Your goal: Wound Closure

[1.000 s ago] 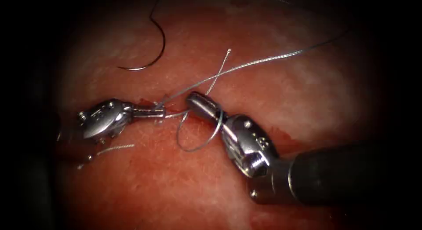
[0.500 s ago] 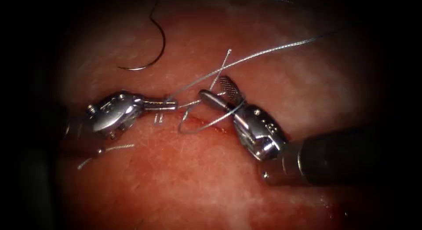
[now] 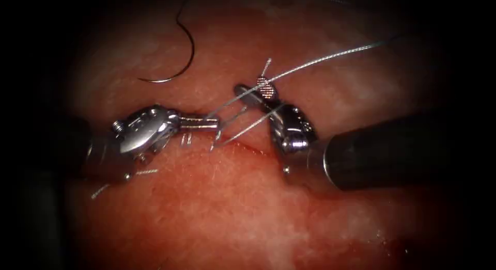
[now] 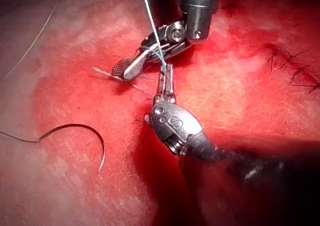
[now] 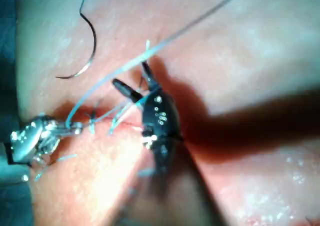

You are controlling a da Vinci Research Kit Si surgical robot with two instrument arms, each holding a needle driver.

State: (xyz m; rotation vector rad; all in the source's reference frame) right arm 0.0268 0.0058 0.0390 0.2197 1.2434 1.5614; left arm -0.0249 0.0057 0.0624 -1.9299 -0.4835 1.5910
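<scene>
Left tool (image 3: 209, 124) lying on the tissue (image 3: 217, 213) just left of the cut (image 3: 243, 144), jaws clamped on the thread (image 3: 320, 59) right at their tips; seen again in the left wrist view (image 4: 165, 75) with the strand rising steeply from the grip. Right tool (image 3: 254, 91) just right of the cut, jaws spread apart and holding nothing, one waffled inner face turned up toward the endoscope; a turn of thread wrapped around its neck just behind the jaws. Short free tail of thread (image 3: 265, 67) poking up just beyond the open jaws. Long strand running from the left tool's grip up and away past the right tool, far from the cut. Needle (image 3: 181, 48) lying loose on the tissue well above and left of the cut, held by neither tool and not in the tissue, its curve open toward the left. Cut ends of thread (image 3: 147, 172) resting on the tissue below the left tool. Red fluid (image 3: 256, 150) lining the cut.
</scene>
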